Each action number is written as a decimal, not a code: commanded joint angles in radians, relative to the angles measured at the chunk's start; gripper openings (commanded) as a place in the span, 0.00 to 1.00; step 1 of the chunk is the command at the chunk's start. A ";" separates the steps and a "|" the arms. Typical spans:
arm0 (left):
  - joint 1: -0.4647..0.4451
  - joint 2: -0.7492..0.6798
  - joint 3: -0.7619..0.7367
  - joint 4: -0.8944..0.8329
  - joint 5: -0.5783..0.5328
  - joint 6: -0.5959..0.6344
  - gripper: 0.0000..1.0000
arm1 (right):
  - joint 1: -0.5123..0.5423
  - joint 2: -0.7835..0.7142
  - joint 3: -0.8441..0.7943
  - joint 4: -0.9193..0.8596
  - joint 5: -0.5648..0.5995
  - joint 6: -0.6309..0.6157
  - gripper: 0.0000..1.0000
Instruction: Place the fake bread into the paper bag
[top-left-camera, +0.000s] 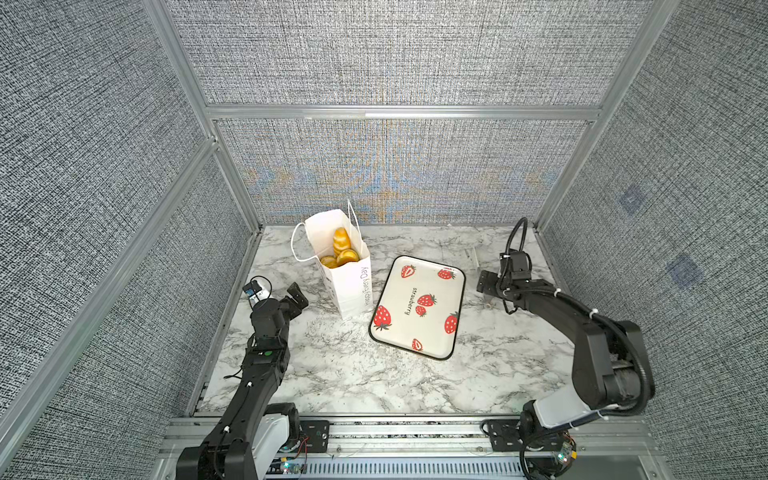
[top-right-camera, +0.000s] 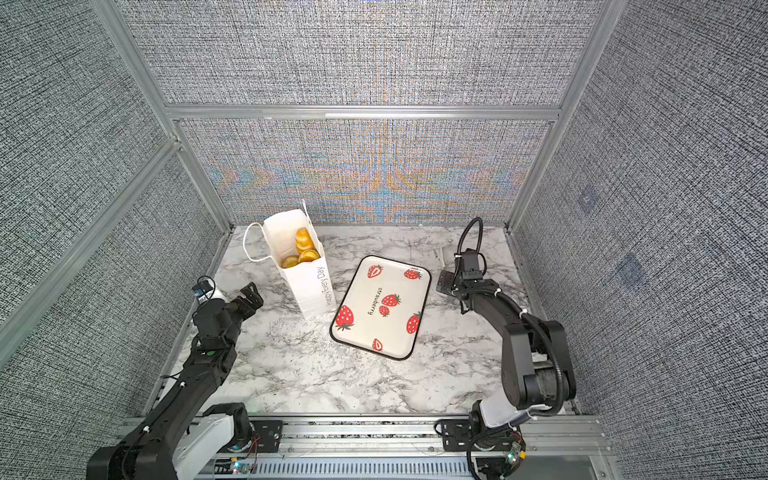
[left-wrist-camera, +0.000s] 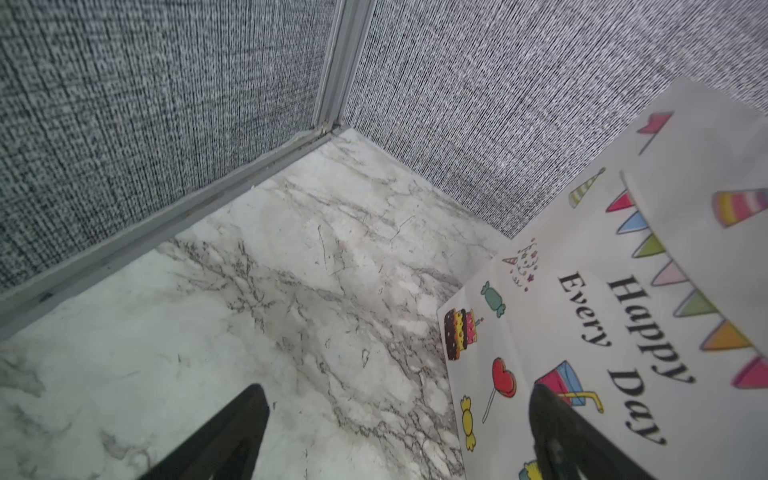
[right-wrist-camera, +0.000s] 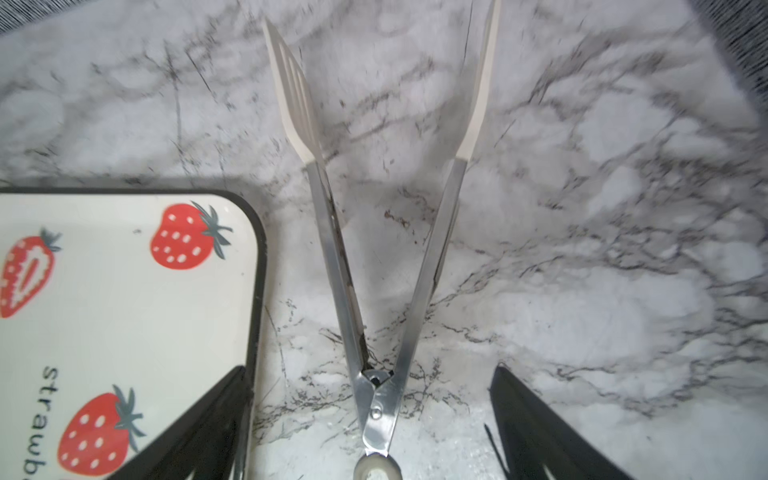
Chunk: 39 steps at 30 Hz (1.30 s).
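Paper bag (top-left-camera: 349, 286) (top-right-camera: 309, 286) stands upright and open-mouthed at the rear left of the marble table (top-left-camera: 332, 374), just beside the strawberry tray (top-left-camera: 440, 299) (top-right-camera: 395, 332). Fake bread (top-left-camera: 341, 249) (top-right-camera: 303, 247) lies inside the bag: in both top views a longer loaf leans against the inner wall above rounder pieces, and the total count cannot be told. The tray surface shows only its printed strawberries. Left gripper (top-left-camera: 297, 299) (top-right-camera: 249, 297) (left-wrist-camera: 395, 415) sits low beside the bag's printed face (left-wrist-camera: 623, 332), jaws spread wide and gripping nothing; whether one finger touches the paper cannot be told. Right gripper (top-left-camera: 484, 286) (top-right-camera: 444, 284) (right-wrist-camera: 370, 386) sits beyond the tray's far right corner (right-wrist-camera: 124, 316), jaws apart and unloaded. Metal tongs (right-wrist-camera: 332, 249) lie on the table between its fingers, untouched by either, their arms splayed open
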<state>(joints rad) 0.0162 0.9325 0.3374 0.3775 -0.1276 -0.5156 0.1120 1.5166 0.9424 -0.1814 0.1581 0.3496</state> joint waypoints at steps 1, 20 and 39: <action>-0.001 0.017 -0.050 0.268 0.061 0.143 0.99 | 0.009 -0.064 -0.010 0.065 0.081 -0.033 0.90; -0.005 0.307 -0.102 0.612 0.126 0.541 0.99 | 0.032 -0.256 -0.400 0.663 0.231 -0.302 0.90; -0.005 0.591 -0.172 0.975 0.131 0.529 0.99 | 0.010 -0.126 -0.537 0.961 0.159 -0.425 0.90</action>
<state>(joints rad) 0.0097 1.5166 0.1654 1.2507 -0.0013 0.0010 0.1280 1.3766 0.4198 0.6731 0.3325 -0.0532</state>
